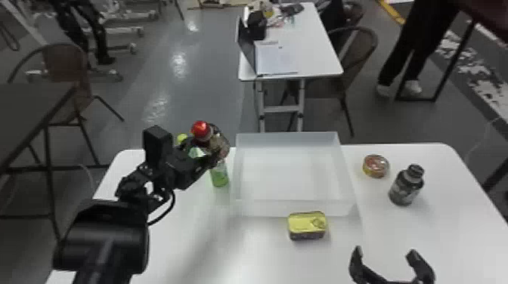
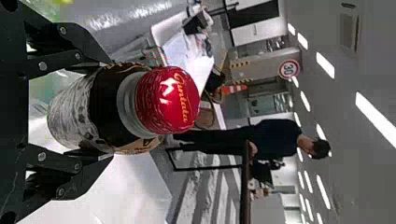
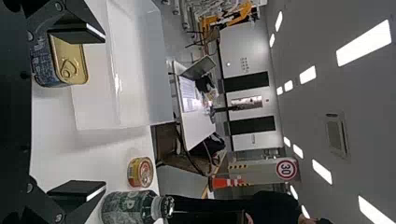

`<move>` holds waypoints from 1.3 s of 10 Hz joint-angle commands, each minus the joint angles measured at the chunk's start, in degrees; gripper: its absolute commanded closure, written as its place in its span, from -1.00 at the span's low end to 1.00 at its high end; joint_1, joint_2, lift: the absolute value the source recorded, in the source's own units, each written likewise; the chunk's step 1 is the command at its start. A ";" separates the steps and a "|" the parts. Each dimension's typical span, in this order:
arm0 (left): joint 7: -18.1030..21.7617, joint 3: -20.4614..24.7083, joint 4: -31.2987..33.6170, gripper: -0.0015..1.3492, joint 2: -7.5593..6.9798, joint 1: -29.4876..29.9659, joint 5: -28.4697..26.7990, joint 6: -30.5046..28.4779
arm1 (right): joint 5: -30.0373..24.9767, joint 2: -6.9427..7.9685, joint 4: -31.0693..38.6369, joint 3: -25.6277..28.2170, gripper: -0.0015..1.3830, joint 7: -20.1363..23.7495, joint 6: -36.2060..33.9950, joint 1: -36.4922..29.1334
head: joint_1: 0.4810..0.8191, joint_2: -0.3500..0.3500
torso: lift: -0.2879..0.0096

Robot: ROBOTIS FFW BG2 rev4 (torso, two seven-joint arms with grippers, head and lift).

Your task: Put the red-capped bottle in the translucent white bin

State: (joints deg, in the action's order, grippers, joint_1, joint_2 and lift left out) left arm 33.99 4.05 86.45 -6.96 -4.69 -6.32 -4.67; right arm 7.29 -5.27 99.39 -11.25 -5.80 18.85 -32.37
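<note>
The left gripper (image 2: 109,111) hugs the bottle (image 1: 220,146) up near the bench's (image 1: 181,241) far edge. Swung too low, it could bump the bin (image 1: 264,207) and slip. The right gripper (image 1: 384,252) is wide open, empty.

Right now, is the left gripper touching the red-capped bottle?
Touching. The left wrist view shows the left gripper shut on the red-capped bottle, one finger against each side.

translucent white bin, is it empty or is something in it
Empty: in the head view the bin has a bare floor, and the left gripper holds the red-capped bottle outside it.
</note>
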 commanded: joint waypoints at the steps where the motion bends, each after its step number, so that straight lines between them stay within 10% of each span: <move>1: -0.16 -5.10 -2.60 0.46 -0.25 -2.78 4.83 0.63 | 0.09 0.00 -0.07 0.00 -0.74 0.00 -0.13 0.12 | 0.27 0.14 | 0.94; 8: 0.55 -14.42 -34.15 0.42 1.51 -16.23 4.74 6.34 | 0.88 0.00 -0.69 0.09 -0.74 0.44 -0.04 0.38 | 0.27 -0.23 | 0.94; 9: 0.28 -14.42 -35.03 0.22 1.68 -17.02 4.65 6.60 | 0.97 0.00 -0.87 0.26 -0.74 0.88 -0.13 0.65 | 0.27 -0.23 | 0.94; 11: -0.07 -15.12 -35.03 -0.89 1.68 -17.73 6.59 6.08 | 0.97 0.00 -0.69 1.05 -0.74 1.76 -0.13 0.65 | 0.27 -0.23 | 0.94; 13: -0.07 -15.12 -35.03 -0.76 1.68 -17.90 7.03 6.08 | 0.97 0.00 -0.95 1.05 -0.74 2.20 -0.13 1.17 | 0.27 -0.25 | 0.94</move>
State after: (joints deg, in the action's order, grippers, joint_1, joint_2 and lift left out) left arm 33.91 -11.16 51.41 -5.27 -22.60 0.49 1.19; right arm 8.26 -5.27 98.59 -10.20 -3.64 18.72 -31.37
